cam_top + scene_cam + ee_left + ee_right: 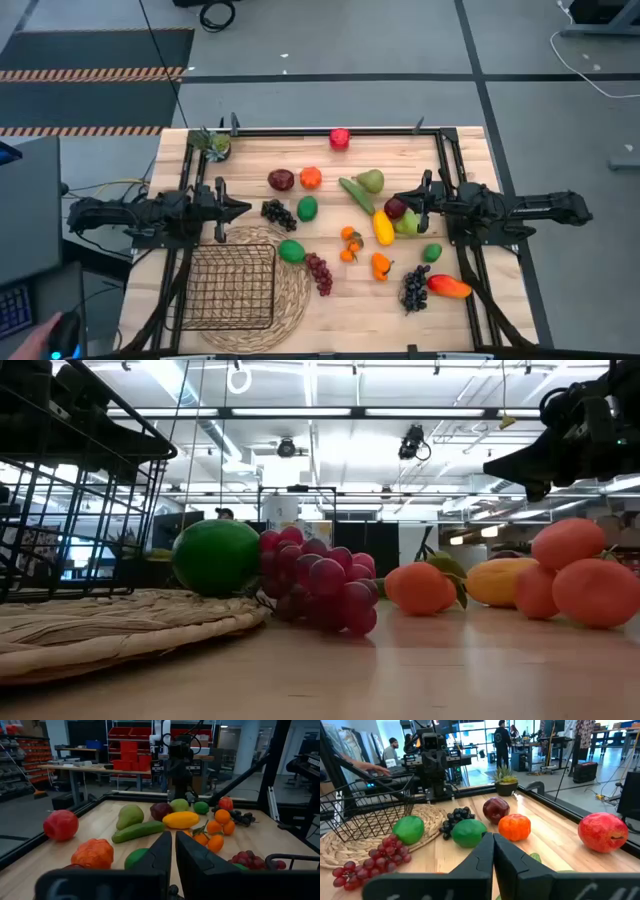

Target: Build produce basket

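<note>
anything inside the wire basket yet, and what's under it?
The basket holds no produce; through its mesh only the round woven mat beneath it shows. The mat lies on the table. Nearest fruit, a green lime, rests on the mat's edge outside the basket.

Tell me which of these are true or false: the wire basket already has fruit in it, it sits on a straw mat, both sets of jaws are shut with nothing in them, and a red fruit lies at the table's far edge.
1. The basket already holds fruit. False: it is empty; all the produce lies on the table.
2. The basket sits on the round straw mat. True.
3. The left gripper and right gripper have shut jaws holding nothing. True.
4. A red fruit lies alone near the table's far edge. True.
5. The yellow squash lies on the mat. False: it lies on bare wood near the right gripper.
</note>
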You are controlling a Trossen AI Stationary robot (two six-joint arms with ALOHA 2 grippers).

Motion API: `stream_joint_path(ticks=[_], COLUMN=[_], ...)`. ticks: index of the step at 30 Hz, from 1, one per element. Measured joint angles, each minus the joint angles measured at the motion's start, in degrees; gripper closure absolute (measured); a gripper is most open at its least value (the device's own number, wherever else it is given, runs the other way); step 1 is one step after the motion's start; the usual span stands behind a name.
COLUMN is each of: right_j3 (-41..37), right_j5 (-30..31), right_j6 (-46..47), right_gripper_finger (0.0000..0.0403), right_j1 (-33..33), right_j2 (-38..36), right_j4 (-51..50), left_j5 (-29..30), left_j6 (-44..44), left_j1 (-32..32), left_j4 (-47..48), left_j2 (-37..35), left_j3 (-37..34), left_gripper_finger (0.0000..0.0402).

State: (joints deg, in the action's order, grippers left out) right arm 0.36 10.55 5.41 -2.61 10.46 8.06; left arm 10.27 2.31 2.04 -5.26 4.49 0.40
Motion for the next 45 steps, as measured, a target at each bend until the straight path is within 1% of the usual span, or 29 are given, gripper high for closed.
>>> stream_joint_path(ticks=[4, 12, 19, 28, 33, 38, 45], right_j3=[0.01, 0.00, 0.00, 0.02, 0.01, 0.01, 0.02], right_j5=[0.00, 0.00, 0.00, 0.00, 0.00, -0.05, 0.11], right_j6=[0.00, 0.00, 0.02, 0.00, 0.00, 0.01, 0.02], right_gripper_finger=[0.0387, 0.0387, 0.0387, 0.0387, 0.0387, 0.0387, 0.0387], right_j1=[0.02, 0.01, 0.00, 0.02, 0.01, 0.01, -0.24], right_j2=[0.01, 0.01, 0.02, 0.02, 0.00, 0.00, 0.00], right_j4=[0.00, 0.02, 0.02, 0.00, 0.02, 0.01, 0.45], left_j5=[0.01, 0.00, 0.00, 0.00, 0.00, 1.53, 1.57], left_j6=[0.00, -0.02, 0.00, -0.02, -0.02, -0.66, -0.04], left_j1=[0.02, 0.00, 0.01, 0.00, 0.00, 0.00, 0.00], left_j4=[0.00, 0.00, 0.00, 0.00, -0.02, -0.06, -0.08], left_j2=[-0.01, -0.02, -0.01, 0.00, -0.02, -0.02, 0.00], left_j3=[-0.02, 0.00, -0.02, 0.00, -0.02, -0.02, -0.01], left_gripper_finger=[0.0366, 0.0374, 0.0366, 0.0374, 0.0369, 0.0366, 0.0374])
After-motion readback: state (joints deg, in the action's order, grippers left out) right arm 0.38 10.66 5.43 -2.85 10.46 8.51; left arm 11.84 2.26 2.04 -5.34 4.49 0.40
